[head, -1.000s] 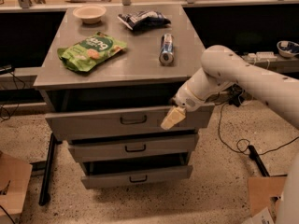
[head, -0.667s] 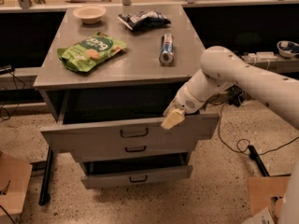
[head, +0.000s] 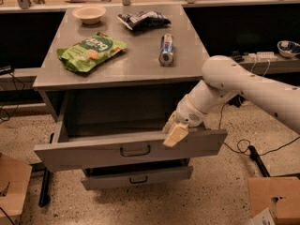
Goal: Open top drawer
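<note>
The top drawer (head: 93, 151) is the wide grey metal drawer under the cabinet top. It is pulled far out towards me, and its deep grey box stands open and looks empty. A small dark bail handle (head: 135, 150) sits at the centre of its front. My gripper (head: 174, 131), tan at the tip on a white arm, rests at the top edge of the drawer front, right of the handle. A lower grey drawer (head: 136, 178) shows below, slightly out.
On the grey cabinet top (head: 136, 69) lie a green snack bag (head: 90, 50), a bowl (head: 89, 14), a dark bag (head: 143, 20) and a can (head: 166, 49) on its side. Cardboard boxes stand at the lower left (head: 11, 182) and lower right (head: 274, 198). Cables (head: 243, 146) lie on the floor at right.
The top drawer has slid much farther out towards me, and my gripper has moved down and forward with its front edge. The things on the cabinet top have not moved.
</note>
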Motion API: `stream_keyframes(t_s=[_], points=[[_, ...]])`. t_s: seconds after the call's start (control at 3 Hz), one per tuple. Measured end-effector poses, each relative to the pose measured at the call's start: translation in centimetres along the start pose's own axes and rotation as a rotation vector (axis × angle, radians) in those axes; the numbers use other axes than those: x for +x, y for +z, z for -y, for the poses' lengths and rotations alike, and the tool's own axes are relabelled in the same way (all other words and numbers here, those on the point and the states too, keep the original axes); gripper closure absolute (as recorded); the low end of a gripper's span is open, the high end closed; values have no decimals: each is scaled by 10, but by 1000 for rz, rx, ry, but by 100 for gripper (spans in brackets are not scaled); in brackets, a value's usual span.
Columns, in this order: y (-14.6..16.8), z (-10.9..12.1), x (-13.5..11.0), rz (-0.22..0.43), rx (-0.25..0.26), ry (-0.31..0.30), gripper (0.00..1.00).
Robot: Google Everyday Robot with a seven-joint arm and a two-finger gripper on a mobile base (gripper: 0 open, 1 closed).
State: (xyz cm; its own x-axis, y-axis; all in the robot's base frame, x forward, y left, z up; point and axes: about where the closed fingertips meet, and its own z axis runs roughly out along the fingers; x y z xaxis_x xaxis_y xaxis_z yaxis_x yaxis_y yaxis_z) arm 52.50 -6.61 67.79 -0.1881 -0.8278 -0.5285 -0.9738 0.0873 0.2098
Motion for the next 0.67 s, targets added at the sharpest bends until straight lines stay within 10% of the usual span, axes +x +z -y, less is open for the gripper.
stream_keyframes(t_s=[0.67], points=[[0,0,0,0,0,0,39]])
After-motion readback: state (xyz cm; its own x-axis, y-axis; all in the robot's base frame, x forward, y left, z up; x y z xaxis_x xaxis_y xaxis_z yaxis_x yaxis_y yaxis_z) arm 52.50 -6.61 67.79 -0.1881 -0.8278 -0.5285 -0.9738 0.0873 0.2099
